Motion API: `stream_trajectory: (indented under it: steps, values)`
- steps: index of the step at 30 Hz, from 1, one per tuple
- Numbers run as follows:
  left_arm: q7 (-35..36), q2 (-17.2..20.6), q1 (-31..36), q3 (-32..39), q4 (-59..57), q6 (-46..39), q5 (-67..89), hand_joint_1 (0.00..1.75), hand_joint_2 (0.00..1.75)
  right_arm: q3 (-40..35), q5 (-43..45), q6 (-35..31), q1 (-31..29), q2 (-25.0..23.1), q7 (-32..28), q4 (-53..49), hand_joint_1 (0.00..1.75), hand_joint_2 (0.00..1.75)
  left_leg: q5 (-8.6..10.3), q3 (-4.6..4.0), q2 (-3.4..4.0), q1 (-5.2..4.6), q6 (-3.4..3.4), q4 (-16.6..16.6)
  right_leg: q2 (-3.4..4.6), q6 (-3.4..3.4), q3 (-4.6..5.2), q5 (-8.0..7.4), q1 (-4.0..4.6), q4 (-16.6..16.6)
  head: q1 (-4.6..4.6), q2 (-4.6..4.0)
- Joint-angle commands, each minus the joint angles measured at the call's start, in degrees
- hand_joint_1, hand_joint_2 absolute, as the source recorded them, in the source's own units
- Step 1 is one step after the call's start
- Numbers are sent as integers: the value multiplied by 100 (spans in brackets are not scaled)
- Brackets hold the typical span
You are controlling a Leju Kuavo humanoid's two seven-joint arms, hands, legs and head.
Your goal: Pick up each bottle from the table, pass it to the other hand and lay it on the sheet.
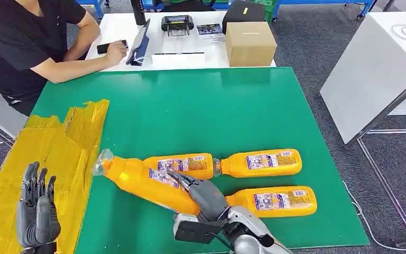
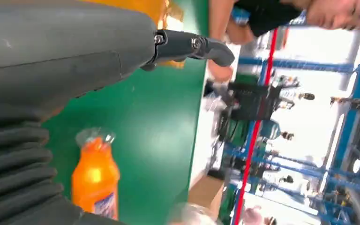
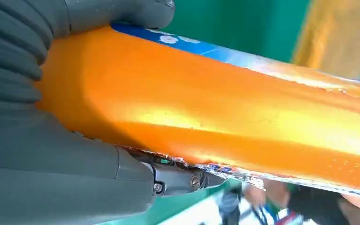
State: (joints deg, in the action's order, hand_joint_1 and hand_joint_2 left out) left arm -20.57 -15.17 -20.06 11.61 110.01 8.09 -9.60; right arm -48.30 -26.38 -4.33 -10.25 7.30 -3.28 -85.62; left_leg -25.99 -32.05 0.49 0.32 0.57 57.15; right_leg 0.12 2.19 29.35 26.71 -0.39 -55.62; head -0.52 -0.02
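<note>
Head view: the green table [image 1: 201, 116] carries a yellow sheet [image 1: 47, 159] along its left edge, crumpled at its far end. Four orange bottles are present. The right hand [image 1: 203, 196] grips the held bottle [image 1: 142, 182] around its lower body; the fingers wrap over the label and the thumb lies on the opposite side. This bottle is tilted, with its clear cap end pointing toward the sheet and sitting just beside the sheet's edge. Three bottles lie flat on the green surface: the middle bottle [image 1: 185, 165], the far-right bottle [image 1: 261, 163] in line with it and cap to base, and the near bottle [image 1: 275, 201], closest to the robot.

The left hand [image 1: 37, 211] is over the near part of the sheet, palm upright, fingers straight and apart, holding nothing.

Right wrist view: the thumb and fingers [image 3: 183, 180] press against both sides of the orange body.

Beyond the table, a person [image 1: 26, 42] sits at a white table [image 1: 190, 50] bearing a cardboard box [image 1: 250, 43].
</note>
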Motion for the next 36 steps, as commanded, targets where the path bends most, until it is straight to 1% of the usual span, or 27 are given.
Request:
stream_trajectory:
  steps: [1, 7, 8, 13, 18, 22, 24, 26, 33, 36]
  values:
    - [94, -21, -254, -518, -80, 297, -131, 0, 175, 640, 67, -13, 66, -11, -114, -430, 175, 175, -1, 1, -6, -1, 1, 0, -4, -2, -2, 1, -1, 2, 0, 0]
    - [94, -21, -254, -518, -80, 297, -131, 0, 175, 640, 67, -13, 66, -11, -114, -430, 175, 175, -1, 0, -7, 1, -1, -2, -4, -4, -3, 0, 3, 5, 0, 0]
    - [86, 19, -301, -591, -48, 397, -184, 0, 175, 640, 61, -7, 65, -38, -126, -391, 175, 175, -1, -1, -5, 0, -1, 0, -3, -4, -2, 1, 2, 3, 0, 0]
    - [246, 175, -313, -1036, -143, 607, -578, 0, 175, 583, 120, 111, -320, -231, -135, -57, 175, 175, 0, -2, 5, -3, -1, -2, 6, -3, 3, -2, 0, 1, -2, 0]
    - [391, 339, -166, -1330, -235, 561, -1107, 0, 175, 145, 150, 281, -751, -548, -134, 402, 175, 175, 2, -2, 12, -1, -3, -5, 14, -6, 4, -6, 2, 4, 0, 0]
    - [490, 358, -180, -1435, -284, 674, -1482, 0, 175, -285, 158, 316, -931, -719, -149, 664, 175, 175, 2, -1, 10, -3, -1, -8, 11, -4, 2, -4, 0, 5, 0, 0]
    - [500, 356, -194, -1466, -296, 696, -1506, 0, 175, -349, 156, 327, -954, -758, -146, 716, 175, 175, 1, 6, 15, -1, -3, -12, 16, -7, -4, -4, 3, 8, 0, 0]
    - [517, 350, -201, -1494, -316, 698, -1536, 0, 175, -395, 160, 332, -974, -783, -152, 762, 175, 175, 1, 0, 5, -3, 0, -7, 6, -3, -1, -2, 0, 4, 0, 0]
    - [586, 398, -42, -1597, -442, 547, -1693, 0, 175, -878, 179, 397, -1162, -998, -146, 1168, 175, 175, 3, -6, 4, -1, -1, -10, 4, -4, 4, -3, 1, 7, 2, 0]
    - [586, 398, -42, -1597, -442, 547, -1693, 0, 175, -878, 179, 397, -1162, -998, -146, 1168, 175, 175, 3, -6, 3, -2, -1, -11, 4, -5, 4, -3, 0, 7, 0, 0]
